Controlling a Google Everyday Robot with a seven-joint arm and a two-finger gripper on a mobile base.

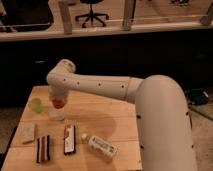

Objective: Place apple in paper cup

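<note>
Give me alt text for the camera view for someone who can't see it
A white robot arm reaches across a wooden table, its tool with the orange-red apple just above the pale paper cup. A green cup sits to its left.

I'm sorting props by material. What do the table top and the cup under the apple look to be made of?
The table looks like light wood with a smooth matte finish, showing faint plank lines. The paper cup seems thin pale paper or card, dull whitish, though that is uncertain. The end effector hangs over it with the apple, glossy orange-red, possibly plastic.
</note>
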